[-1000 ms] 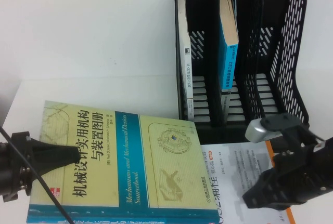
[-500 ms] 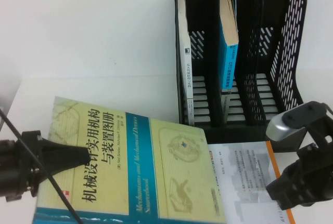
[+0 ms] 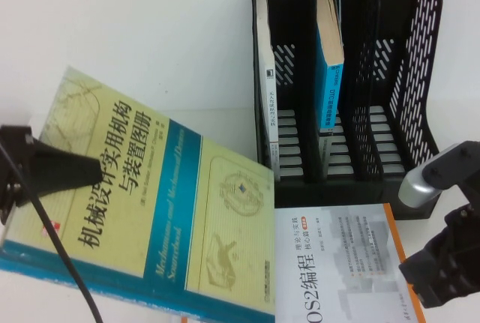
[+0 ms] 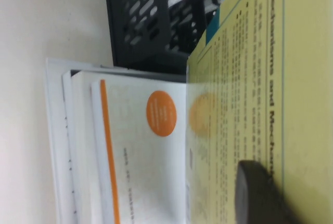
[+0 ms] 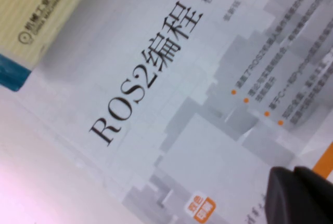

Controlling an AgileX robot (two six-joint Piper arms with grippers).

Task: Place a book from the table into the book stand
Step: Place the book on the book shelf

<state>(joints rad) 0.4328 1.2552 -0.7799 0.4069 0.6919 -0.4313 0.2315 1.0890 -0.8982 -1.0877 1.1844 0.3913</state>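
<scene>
The large yellow-green book (image 3: 150,195) with the blue band is tilted, its left edge raised off the table (image 3: 135,38) and its lower right corner lying over the white ROS2 book (image 3: 337,263). My left gripper (image 3: 94,167) is shut on the book's left edge, with one finger (image 4: 255,193) pressed on the cover (image 4: 281,78). My right gripper (image 3: 427,274) hovers shut and empty over the white book's right side (image 5: 171,104). The yellow-green book's corner also shows in the right wrist view (image 5: 47,11). The black book stand (image 3: 420,61) stands at the back right.
In the stand, a white book (image 3: 266,76) is in the left slot and a smaller blue-spined book (image 3: 328,68) is in the middle slot. The right slot holds nothing. The white ROS2 book (image 4: 140,151) lies flat in front of the stand.
My left gripper has lifted the yellow-green book's left edge, tilting it steeply. My right gripper has drawn back to the right and up, uncovering more of the white book.
</scene>
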